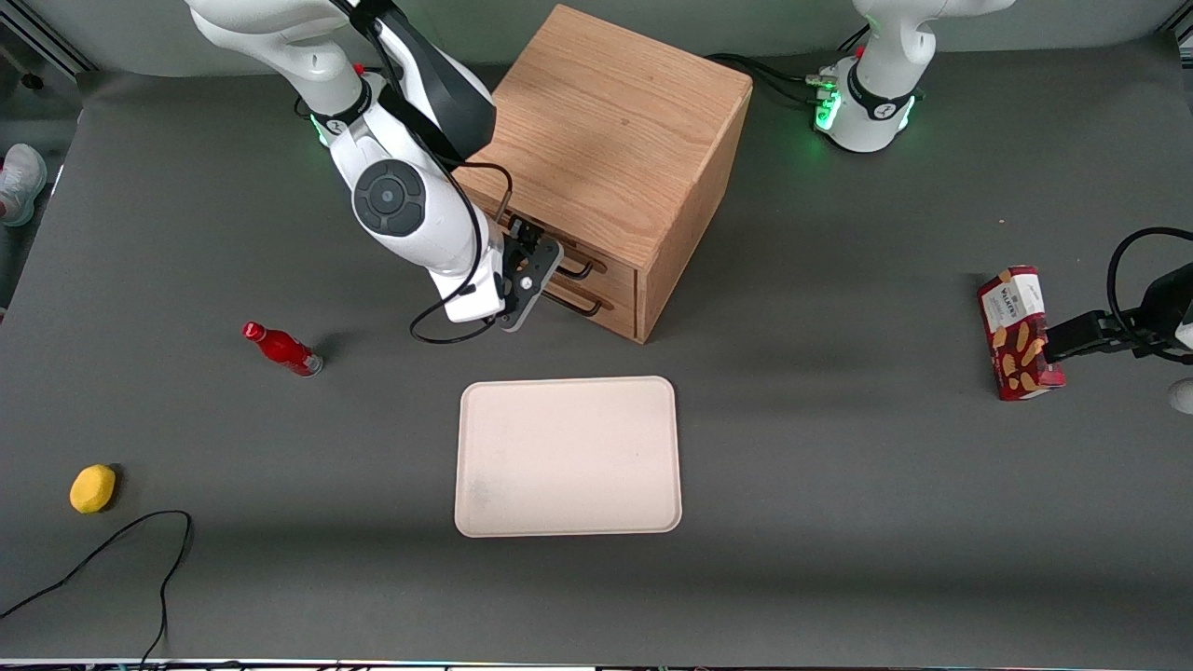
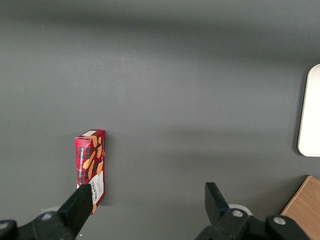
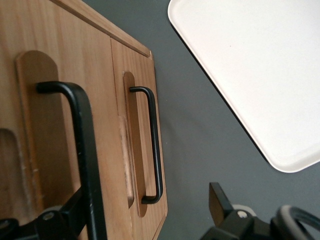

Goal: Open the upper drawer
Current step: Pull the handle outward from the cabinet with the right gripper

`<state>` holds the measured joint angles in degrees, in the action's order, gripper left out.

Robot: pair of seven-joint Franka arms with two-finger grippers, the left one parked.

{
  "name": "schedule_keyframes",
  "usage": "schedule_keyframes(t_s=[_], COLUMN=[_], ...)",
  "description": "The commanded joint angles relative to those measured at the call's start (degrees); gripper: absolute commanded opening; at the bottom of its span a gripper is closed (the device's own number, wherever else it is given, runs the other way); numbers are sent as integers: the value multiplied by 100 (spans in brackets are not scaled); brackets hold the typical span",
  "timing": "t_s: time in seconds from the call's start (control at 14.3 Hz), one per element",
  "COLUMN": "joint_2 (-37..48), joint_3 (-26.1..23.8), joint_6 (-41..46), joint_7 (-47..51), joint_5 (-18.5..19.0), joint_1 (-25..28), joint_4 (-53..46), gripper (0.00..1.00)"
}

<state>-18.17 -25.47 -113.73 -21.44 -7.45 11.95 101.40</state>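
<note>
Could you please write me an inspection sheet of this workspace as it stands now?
Surface: dark grey table.
Job's things: upper drawer shut, flush with lower drawer.
Clutter: tray, red bottle standing upright, yellow fruit, biscuit box.
Grippers: end effector at the upper handle, open, one finger on each side.
Cables: black cable on table; arm cable.
Surroundings: shoe off the table.

— Gripper [image 3: 150, 215]?
— Fingers spread either side of the upper drawer [image 3: 55, 125] handle [image 3: 82, 150].
— Nearby?
— Lower drawer [image 3: 135, 130], closed; white tray [image 3: 250, 70] on grey table [image 3: 195, 145].
</note>
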Motion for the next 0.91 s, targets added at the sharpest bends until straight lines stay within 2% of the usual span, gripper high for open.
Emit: schedule_keyframes(t_s=[0.0, 0.35, 0.56, 0.84], joint_2=[-46, -46, -90, -266], joint_3=[34, 200, 472, 614], joint_6=[-245, -272, -281, -298], joint_7=[-97, -544, -773, -791], joint_5=[279, 306, 253, 262], joint_1=[9, -149, -175, -228], joint_4=[46, -129, -287, -542], gripper=[100, 100, 100, 100])
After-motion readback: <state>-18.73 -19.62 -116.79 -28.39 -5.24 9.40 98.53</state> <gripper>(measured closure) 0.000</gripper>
